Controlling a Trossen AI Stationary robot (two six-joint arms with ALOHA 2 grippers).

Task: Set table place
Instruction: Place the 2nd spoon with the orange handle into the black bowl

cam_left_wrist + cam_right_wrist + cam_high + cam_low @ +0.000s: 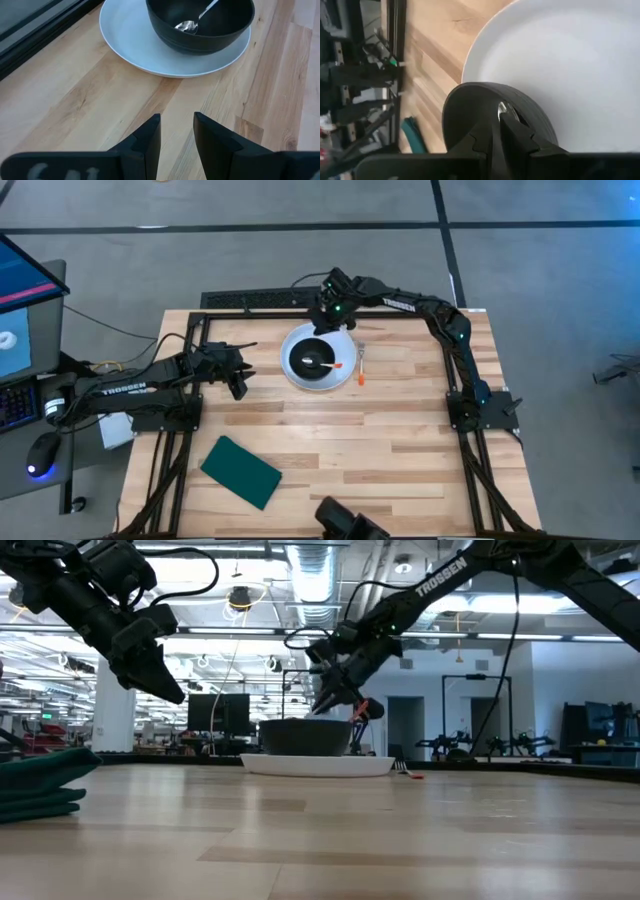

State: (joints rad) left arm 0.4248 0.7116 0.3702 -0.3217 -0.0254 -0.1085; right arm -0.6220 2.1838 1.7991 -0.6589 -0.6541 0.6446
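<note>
A white plate lies on the table at its far middle, and a black bowl stands on it. A spoon rests in the bowl, its orange handle leaning out over the rim. My right gripper hangs shut above the far rim of the bowl, with nothing between its fingers. My left gripper hovers open over bare wood left of the plate.
A small orange-handled utensil lies on the wood just right of the plate. A dark green pad lies near the front left. A black frame rail runs along the table's far edge. Bare wood spreads across the middle and right.
</note>
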